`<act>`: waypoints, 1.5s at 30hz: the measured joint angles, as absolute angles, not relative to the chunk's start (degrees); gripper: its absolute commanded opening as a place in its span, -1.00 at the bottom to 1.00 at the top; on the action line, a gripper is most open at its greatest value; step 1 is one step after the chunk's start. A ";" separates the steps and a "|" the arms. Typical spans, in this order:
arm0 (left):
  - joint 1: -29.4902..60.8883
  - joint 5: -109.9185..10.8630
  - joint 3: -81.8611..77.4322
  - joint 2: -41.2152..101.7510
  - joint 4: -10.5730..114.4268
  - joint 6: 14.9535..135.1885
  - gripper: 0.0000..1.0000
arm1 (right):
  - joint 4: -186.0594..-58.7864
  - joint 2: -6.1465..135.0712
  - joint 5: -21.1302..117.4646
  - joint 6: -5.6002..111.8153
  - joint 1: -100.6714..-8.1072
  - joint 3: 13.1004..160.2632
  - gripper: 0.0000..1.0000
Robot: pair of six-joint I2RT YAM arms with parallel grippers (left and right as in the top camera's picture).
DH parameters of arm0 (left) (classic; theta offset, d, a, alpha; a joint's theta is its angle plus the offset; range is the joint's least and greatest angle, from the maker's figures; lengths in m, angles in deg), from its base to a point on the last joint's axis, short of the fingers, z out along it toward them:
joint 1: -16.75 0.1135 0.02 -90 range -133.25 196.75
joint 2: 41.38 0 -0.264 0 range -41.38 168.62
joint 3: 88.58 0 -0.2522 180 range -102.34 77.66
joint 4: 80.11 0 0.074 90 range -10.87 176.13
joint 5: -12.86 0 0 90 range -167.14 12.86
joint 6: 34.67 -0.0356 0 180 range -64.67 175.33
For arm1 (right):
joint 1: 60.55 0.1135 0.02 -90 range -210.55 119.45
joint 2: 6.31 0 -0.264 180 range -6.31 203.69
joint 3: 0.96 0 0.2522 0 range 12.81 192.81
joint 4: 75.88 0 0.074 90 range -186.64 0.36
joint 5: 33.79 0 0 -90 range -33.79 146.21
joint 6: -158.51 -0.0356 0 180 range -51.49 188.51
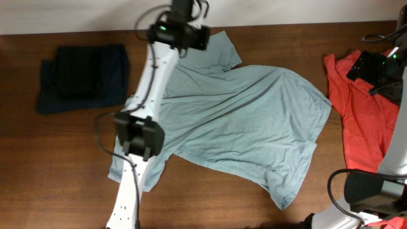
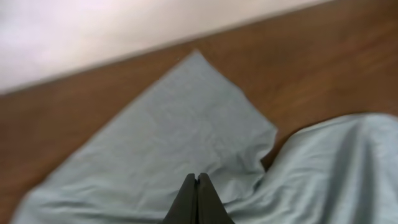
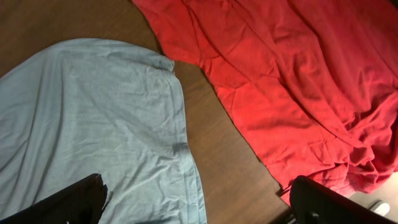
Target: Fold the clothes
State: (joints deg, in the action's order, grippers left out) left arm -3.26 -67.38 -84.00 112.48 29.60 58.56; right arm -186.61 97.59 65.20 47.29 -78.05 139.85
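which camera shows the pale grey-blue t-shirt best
The overhead view: the grey-blue T-shirt lies spread out, seen nearly whole, with only the left arm crossing it. The left wrist view shows just one sleeve and a bit of the body; the right wrist view shows a broad part of the T-shirt beside the red shirt.

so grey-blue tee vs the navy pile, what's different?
Pose: the grey-blue tee lies spread open and creased, while the navy pile looks folded into a compact block.
Size: the grey-blue tee covers far more table than the navy pile.
Colour: the grey-blue tee is pale, the navy pile nearly black.
Shared: both are soft cloth resting on the wooden table.
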 measured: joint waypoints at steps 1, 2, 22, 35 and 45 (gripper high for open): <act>-3.74 -68.26 -84.00 113.95 30.17 58.58 -1.00 | -186.61 97.59 65.20 47.27 -78.05 139.85 0.97; -4.20 -69.20 -83.92 115.26 30.65 58.58 -1.00 | -186.61 97.59 65.20 47.27 -78.05 139.85 0.97; -3.63 -77.83 -83.41 123.87 37.08 56.42 -0.99 | -186.61 97.59 65.20 47.29 -78.05 139.85 0.97; 0.76 -78.07 -83.43 125.38 38.41 56.39 -1.00 | -186.61 97.59 65.20 47.27 -78.05 139.85 0.97; 1.96 -80.56 -83.48 125.68 38.78 56.39 -1.00 | -186.61 97.59 65.20 47.27 -78.05 139.85 0.97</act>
